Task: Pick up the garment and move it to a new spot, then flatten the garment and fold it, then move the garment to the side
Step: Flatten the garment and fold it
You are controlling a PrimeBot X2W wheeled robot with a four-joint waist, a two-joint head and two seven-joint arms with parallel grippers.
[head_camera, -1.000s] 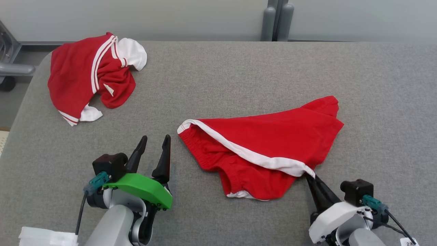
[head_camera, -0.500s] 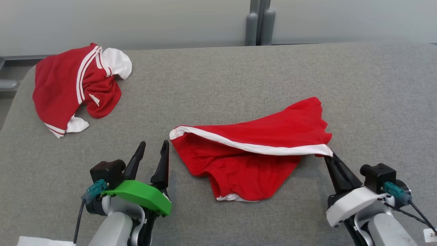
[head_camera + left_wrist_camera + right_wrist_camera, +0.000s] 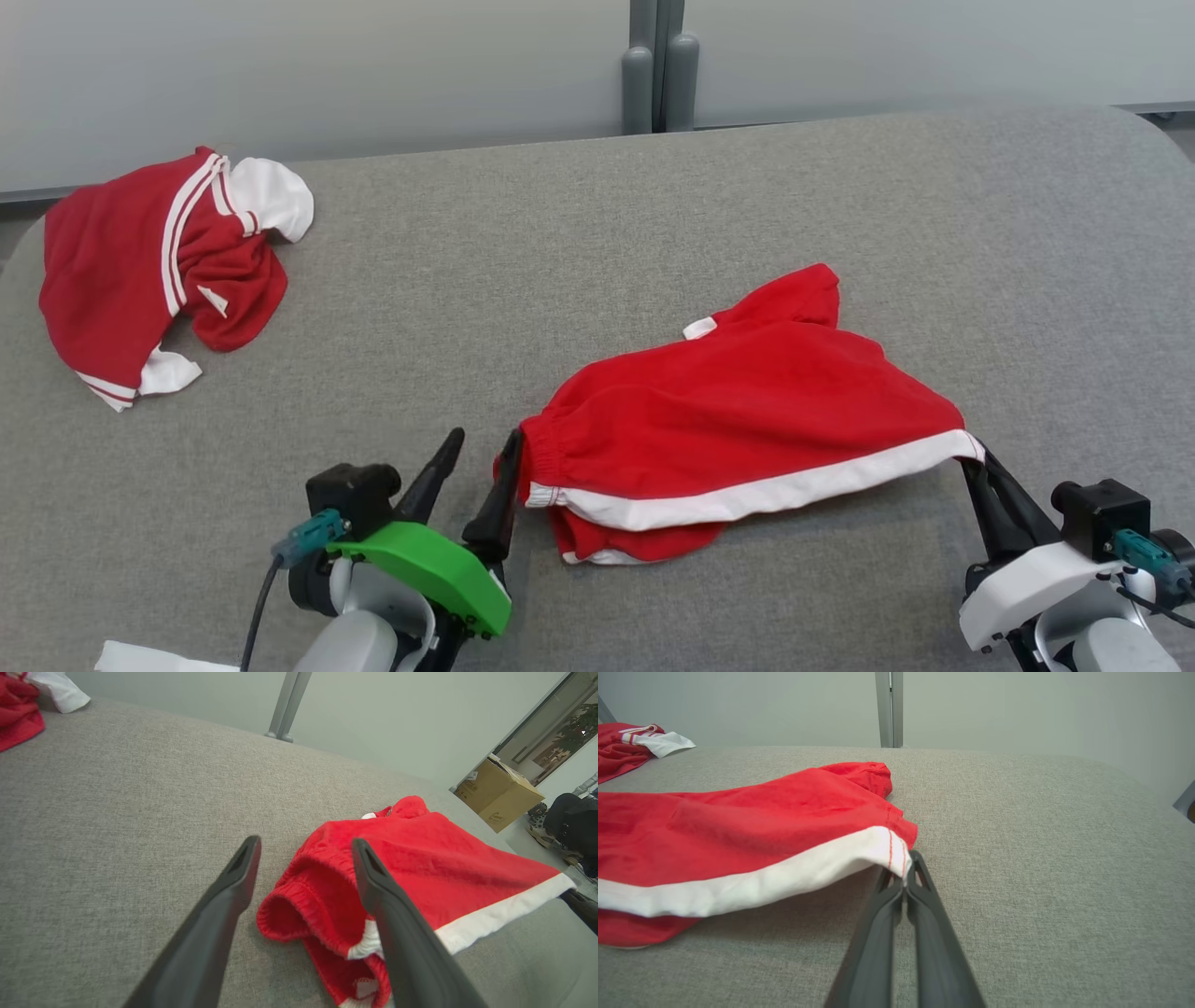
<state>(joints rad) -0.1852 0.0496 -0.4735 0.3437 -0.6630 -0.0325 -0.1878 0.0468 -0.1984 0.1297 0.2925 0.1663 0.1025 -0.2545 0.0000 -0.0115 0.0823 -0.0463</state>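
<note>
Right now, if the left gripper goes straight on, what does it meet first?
Probably the red shorts: their elastic waistband lies just ahead, between the fingers of the open left gripper. Height above the cloth is unclear; it might skim over.

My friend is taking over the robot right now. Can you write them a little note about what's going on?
Right gripper: shut on the white-trimmed corner of the red shorts.
Left gripper: open, holding nothing, fingers beside the shorts' waistband end.
The shorts lie mid-way across the grey table, rumpled, with one layer tucked under. The other red and white garment sits at the far left corner.
Done: corner grabbed. Left: flatten, fold, move aside.
</note>
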